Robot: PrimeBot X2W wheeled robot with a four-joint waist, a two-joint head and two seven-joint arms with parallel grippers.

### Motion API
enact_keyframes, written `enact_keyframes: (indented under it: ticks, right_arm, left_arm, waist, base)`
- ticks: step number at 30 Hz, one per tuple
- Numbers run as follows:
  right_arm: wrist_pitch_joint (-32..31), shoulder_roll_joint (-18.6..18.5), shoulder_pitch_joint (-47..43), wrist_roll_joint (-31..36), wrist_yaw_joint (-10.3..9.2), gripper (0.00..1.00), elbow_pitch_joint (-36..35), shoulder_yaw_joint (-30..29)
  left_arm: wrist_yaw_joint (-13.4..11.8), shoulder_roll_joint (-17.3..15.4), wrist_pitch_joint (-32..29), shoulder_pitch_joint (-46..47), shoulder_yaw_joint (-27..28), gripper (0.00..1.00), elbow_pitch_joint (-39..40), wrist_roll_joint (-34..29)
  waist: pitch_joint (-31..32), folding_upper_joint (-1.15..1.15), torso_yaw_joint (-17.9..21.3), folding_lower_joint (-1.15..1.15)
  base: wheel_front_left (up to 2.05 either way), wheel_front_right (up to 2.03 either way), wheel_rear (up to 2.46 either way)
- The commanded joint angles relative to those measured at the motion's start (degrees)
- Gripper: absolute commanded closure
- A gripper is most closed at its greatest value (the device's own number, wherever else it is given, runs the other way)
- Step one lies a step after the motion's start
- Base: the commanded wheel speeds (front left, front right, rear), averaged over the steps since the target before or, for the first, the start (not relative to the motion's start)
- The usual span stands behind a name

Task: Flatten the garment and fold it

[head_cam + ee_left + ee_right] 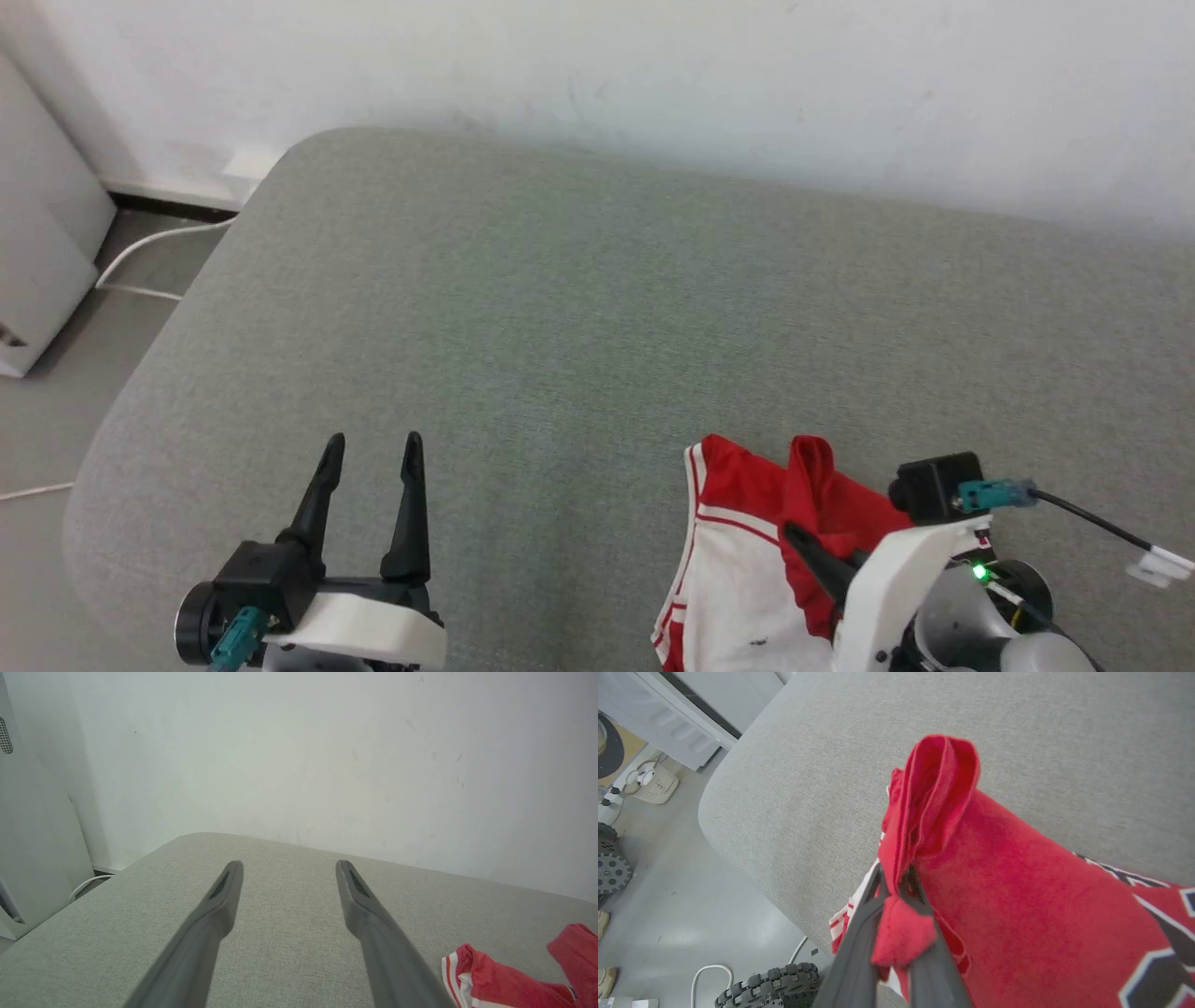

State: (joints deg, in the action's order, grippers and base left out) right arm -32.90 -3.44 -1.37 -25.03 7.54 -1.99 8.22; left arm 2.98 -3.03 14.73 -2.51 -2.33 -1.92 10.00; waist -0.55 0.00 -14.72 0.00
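Observation:
The garment [747, 551] is a red shirt with a white panel and striped trim, bunched at the near right edge of the grey cushion [597, 308]. My right gripper [894, 877] is shut on a fold of its red cloth, which stands up past the fingertips; black white-outlined print [1157, 933] shows at the lower right of the right wrist view. In the head view that gripper [798, 541] sits against the red fabric. My left gripper [372, 450] is open over bare cushion at the lower left, holding nothing. A corner of the garment [509, 975] shows right of my left gripper [289, 868].
A white wall [653, 75] runs behind the cushion. To the left stands a white unit [37, 252] with a white cable [140, 252] on the floor. Wheels [770, 984] and a white basket [654, 784] are on the floor below the cushion's edge.

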Motion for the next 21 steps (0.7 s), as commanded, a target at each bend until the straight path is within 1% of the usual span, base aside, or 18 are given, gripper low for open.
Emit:
enact_keyframes:
  ticks: [1,6,10,11,12,16,21]
  right_arm:
    - [1.0,0.3,1.6,0.3,-0.05,1.00,1.9,0.8]
    - [3.0,0.5,3.5,0.5,-0.05,1.00,8.0,3.3]
    - [5.5,0.5,5.0,0.6,-0.05,1.00,12.8,4.7]
    - [6.3,0.5,5.5,0.5,-0.05,0.53,13.9,5.1]
    - [7.2,0.5,5.9,-0.1,-0.05,0.00,14.9,5.4]
    - [9.4,0.6,7.9,-2.0,-0.05,0.00,17.8,9.6]
    - [11.1,0.4,10.0,-5.2,-0.05,0.00,17.5,13.5]
  left_arm:
    - [0.2,0.1,0.3,0.4,-0.3,0.00,-0.2,-0.2]
    - [0.0,0.1,0.3,1.1,-0.7,0.00,-0.3,0.0]
    - [0.1,0.1,0.3,1.2,-0.7,0.00,-0.4,0.0]
    - [0.1,0.1,0.3,1.3,-0.6,0.00,-0.4,0.0]
    - [0.1,0.1,0.3,1.2,-0.5,0.00,-0.5,0.0]
    - [0.1,0.1,0.3,1.2,-0.5,0.00,-0.8,-0.1]
    - [0.2,0.1,0.3,1.2,-0.3,0.00,-1.1,-0.2]
  waist:
    - [-0.9,0.00,-2.3,0.00]
    - [-1.5,0.00,-4.3,0.00]
    - [-1.9,0.00,-4.7,0.00]
    - [-2.0,0.00,-4.7,0.00]
    - [-2.0,0.00,-4.6,0.00]
    - [-1.7,0.00,-3.8,0.00]
    - [-0.8,0.00,-2.2,0.00]
  base:
    - [0.00,0.00,0.00]
    - [0.00,0.00,0.00]
    - [0.00,0.00,0.00]
    - [0.00,0.00,0.00]
    - [0.00,0.00,0.00]
    - [0.00,0.00,0.00]
    - [0.00,0.00,0.00]
